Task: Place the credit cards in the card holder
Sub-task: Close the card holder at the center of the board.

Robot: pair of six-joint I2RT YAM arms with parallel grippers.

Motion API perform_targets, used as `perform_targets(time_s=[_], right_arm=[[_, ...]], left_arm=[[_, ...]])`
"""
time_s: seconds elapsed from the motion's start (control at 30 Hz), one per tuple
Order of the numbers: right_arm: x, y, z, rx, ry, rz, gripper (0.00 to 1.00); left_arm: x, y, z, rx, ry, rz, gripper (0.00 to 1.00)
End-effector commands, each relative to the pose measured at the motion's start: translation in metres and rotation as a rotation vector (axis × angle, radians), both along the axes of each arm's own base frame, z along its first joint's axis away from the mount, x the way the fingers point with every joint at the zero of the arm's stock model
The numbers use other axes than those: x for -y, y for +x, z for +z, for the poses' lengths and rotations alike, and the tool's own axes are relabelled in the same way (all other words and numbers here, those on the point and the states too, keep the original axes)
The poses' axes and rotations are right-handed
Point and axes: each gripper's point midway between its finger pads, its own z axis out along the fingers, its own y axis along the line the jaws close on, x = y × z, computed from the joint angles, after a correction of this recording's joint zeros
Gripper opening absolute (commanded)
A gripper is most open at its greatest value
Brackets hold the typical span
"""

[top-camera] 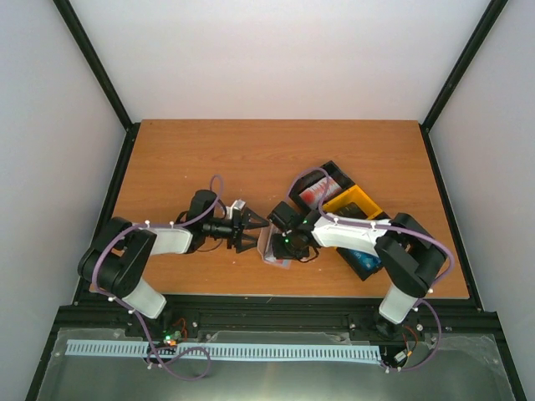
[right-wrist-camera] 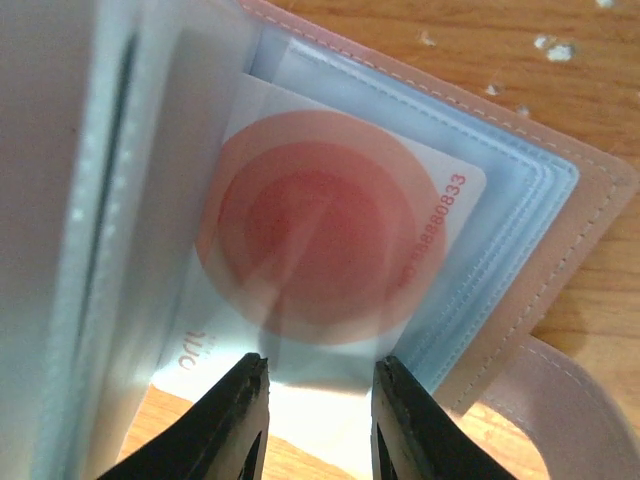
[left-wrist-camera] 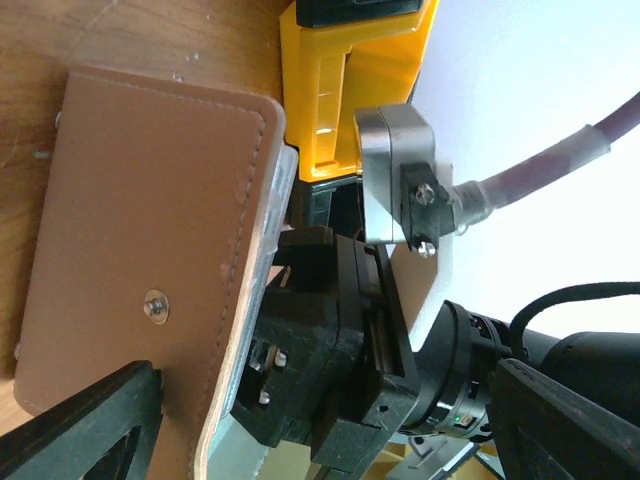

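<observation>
Inside tan card holder [right-wrist-camera: 596,236]; white credit card [right-wrist-camera: 440,190], red disc, part-pocketed.

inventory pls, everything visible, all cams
card holder: 1, tan outside, clear pockets, on table left of the tray
credit card: 1, white with red disc, partly in a holder pocket
red cards: count unclear, tray's far compartment
blue cards: count unclear, tray's near compartment
tray: 1, black and yellow, table's right side
table: 1, brown wood
left claw: black, open, left of holder
right claw: black, at the card's end, grip unclear
</observation>
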Motion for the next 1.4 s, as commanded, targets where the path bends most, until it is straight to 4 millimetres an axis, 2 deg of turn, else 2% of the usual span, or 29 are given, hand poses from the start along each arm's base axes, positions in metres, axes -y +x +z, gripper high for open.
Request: perform_targets(time_s=[0.0,0.13,0.3,0.6,0.83,1.1,1.2,1.37], right_arm=[[0.007,0.003,0.011,0.043,-0.001,-0.031,0.31],[0.015,0.009,0.03,0.102,0.0,-0.071,0.32],[0.04,0.012,0.039,0.134,-0.079,-0.165,0.32],[0.056,0.01,0.031,0.107,-0.112,-0.21,0.32],[0.076,0.006,0.027,0.094,-0.141,-0.269,0.31],[0.106,0.001,0.028,0.108,-0.161,-0.373,0.36],[0.103,0.001,0.028,0.109,-0.112,-0.37,0.39],[0.084,0.0,0.029,0.103,0.02,-0.323,0.42]], left_arm=[[0.0,0.004,0.0,0.066,0.038,-0.014,0.89],[0.001,0.003,-0.001,0.068,0.045,-0.032,0.89],[0.002,0.002,-0.001,0.075,0.047,-0.051,0.88],[0.018,-0.003,0.009,0.111,0.035,-0.108,0.84],[0.033,-0.006,0.013,0.132,0.043,-0.158,0.82],[0.052,-0.017,-0.009,0.061,0.095,-0.245,0.8],[0.058,-0.018,-0.014,0.06,0.107,-0.265,0.77],[0.058,-0.012,-0.026,0.078,0.166,-0.265,0.69]])
